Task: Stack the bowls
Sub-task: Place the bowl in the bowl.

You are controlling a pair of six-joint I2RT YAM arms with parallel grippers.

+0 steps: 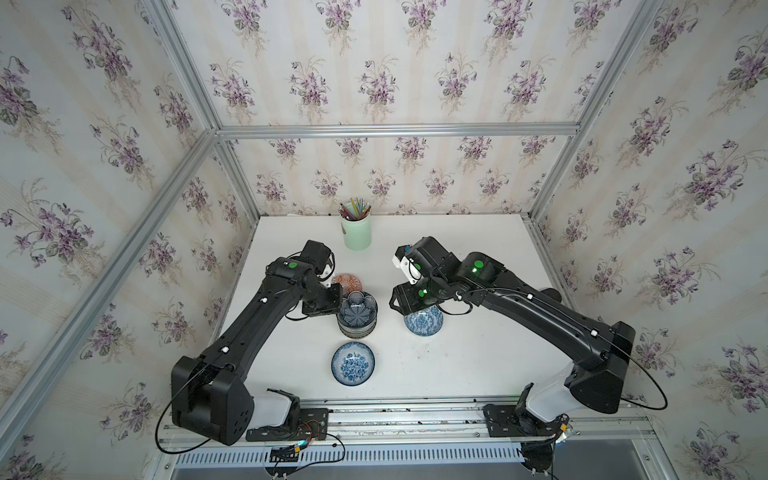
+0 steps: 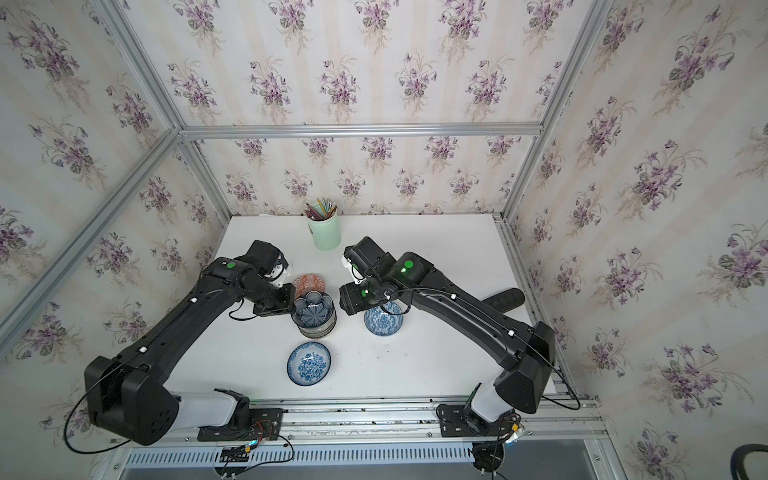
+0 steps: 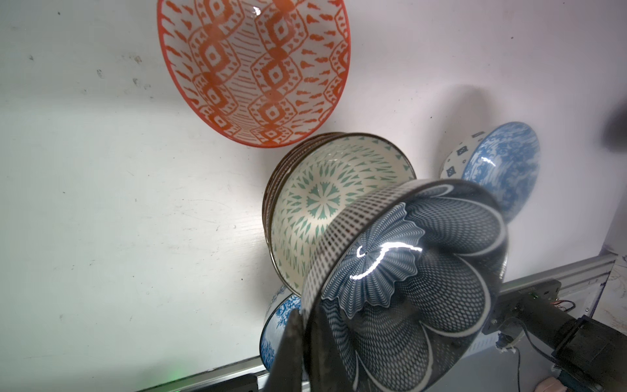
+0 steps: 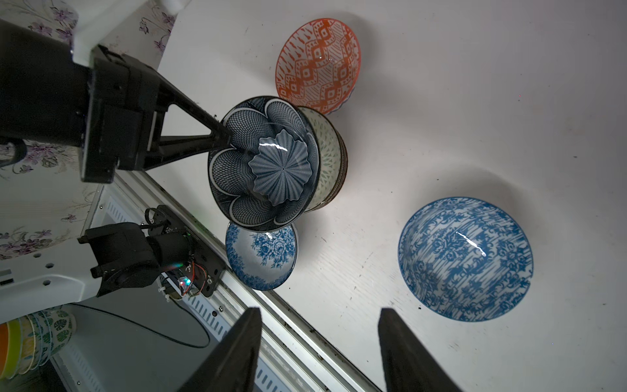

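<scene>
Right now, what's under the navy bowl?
Under the navy bowl: a white-green bowl topping a stack. The lower bowls show only rims; their insides are covered.

We log a robot test cell: aluminium-profile frame (image 1: 395,129) lined with floral wallpaper (image 1: 374,62), white tabletop (image 1: 478,353), robot arms (image 1: 257,316) bolted to a front rail (image 1: 395,411).

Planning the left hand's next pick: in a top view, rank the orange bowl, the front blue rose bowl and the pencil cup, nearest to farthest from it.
1. The orange bowl, just behind the left hand.
2. The blue rose bowl, toward the front edge.
3. The pencil cup, far at the back.
</scene>
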